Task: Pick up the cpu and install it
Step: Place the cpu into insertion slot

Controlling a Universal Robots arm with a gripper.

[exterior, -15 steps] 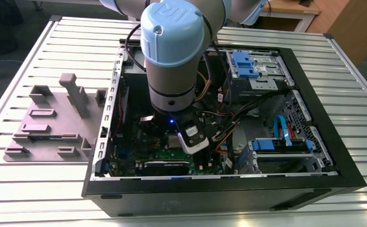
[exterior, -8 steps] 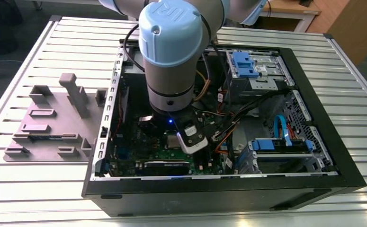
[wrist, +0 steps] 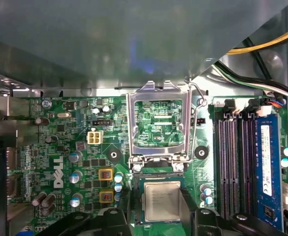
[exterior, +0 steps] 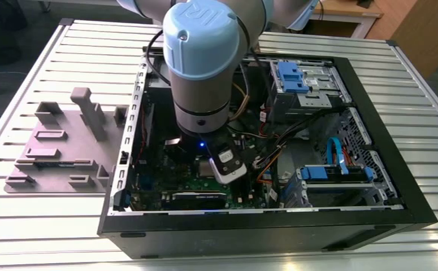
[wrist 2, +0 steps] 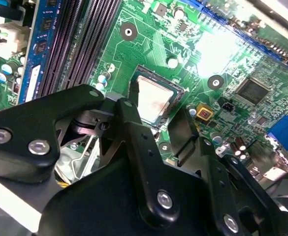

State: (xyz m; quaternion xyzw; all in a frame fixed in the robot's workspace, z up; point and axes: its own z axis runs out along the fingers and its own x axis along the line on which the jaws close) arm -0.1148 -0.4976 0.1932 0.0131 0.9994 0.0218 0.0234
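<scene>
You are at the install step: the cpu (wrist: 161, 199) lies flat in its socket (wrist 2: 158, 78), where the arm (exterior: 203, 73) reaches into the case (exterior: 399, 186) just left of centre in the exterior view. The gripper (wrist 2: 153, 115) straddles the chip, jaws at two opposite edges, and they do not clamp it but merely flank it. The retention frame (wrist: 157, 123) stands open, so I judge the next move calls for a straight, gentle lift with no sideways drag.
</scene>
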